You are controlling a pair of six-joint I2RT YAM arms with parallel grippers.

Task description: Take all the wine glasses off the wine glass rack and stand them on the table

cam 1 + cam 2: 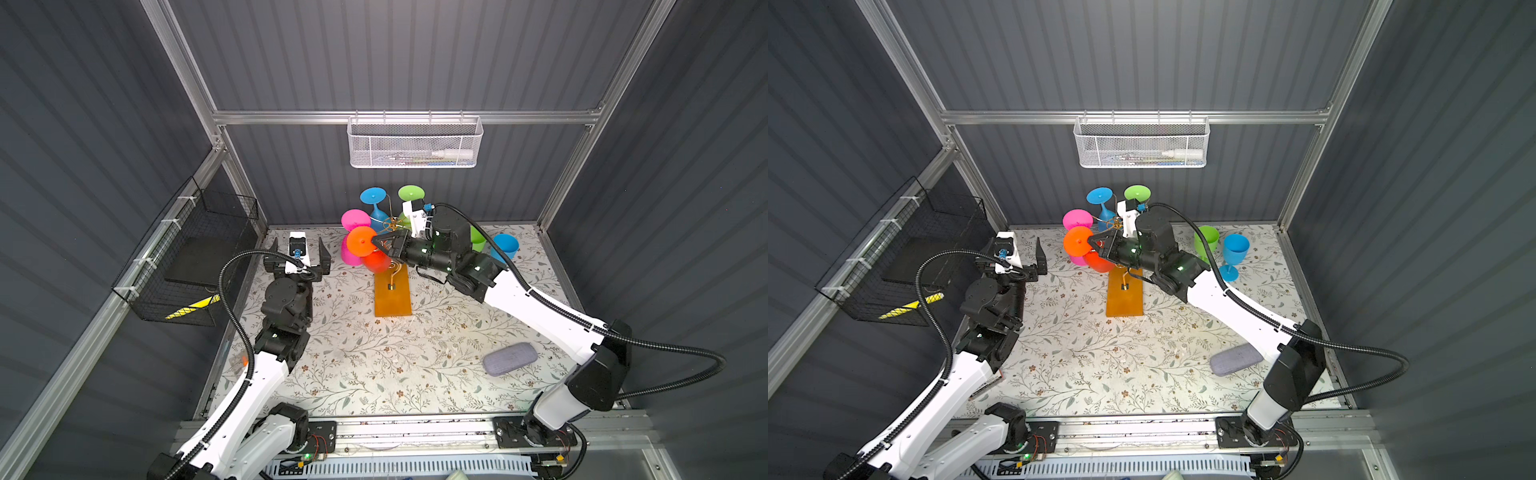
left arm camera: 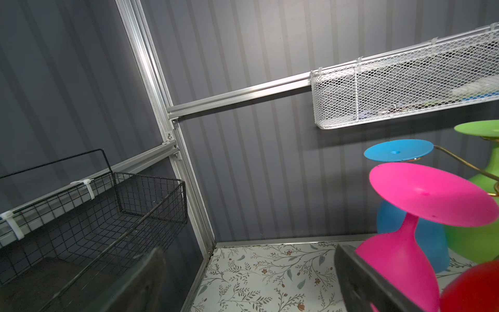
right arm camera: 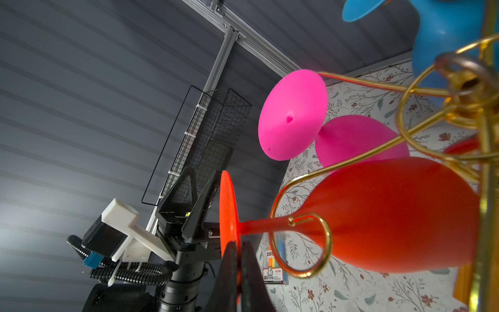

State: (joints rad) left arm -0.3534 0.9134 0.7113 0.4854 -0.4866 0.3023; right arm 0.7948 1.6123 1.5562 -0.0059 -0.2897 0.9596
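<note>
Wine glass [image 3: 391, 213], orange-red, is shown clamped at the edge of its round foot [image 1: 360, 241] between the closed fingers [image 3: 229, 272] of the right gripper [image 3: 239, 244]. A sliver of orange is seen between the two black pads in the right wrist view. The glass is hung foot uppermost on the wine glass rack [image 1: 392, 297], and its stem is held inside a curled gold scroll arm [image 3: 328, 237] on the left, near side of the rack's crown. The rack is set on its amber base at the far middle of the floral table cover [image 1: 374, 374], and the right arm is reached across to it from the near right.

A pink glass [image 1: 355, 220], a blue glass [image 1: 373, 195] and a green glass [image 1: 411, 193] are hung on other arms. The left gripper [image 1: 298, 243] is held with its jaws spread wide and empty, left of the rack and near the pink glass.

A second green glass [image 1: 1206, 239] and a second blue glass [image 1: 1235, 249] are stood upright to the right of the rack. A grey case [image 1: 510, 358] is laid at the near right. A white mesh basket [image 1: 415, 141] is hung on the far wall and a black wire basket [image 1: 187, 257] on the left wall.
</note>
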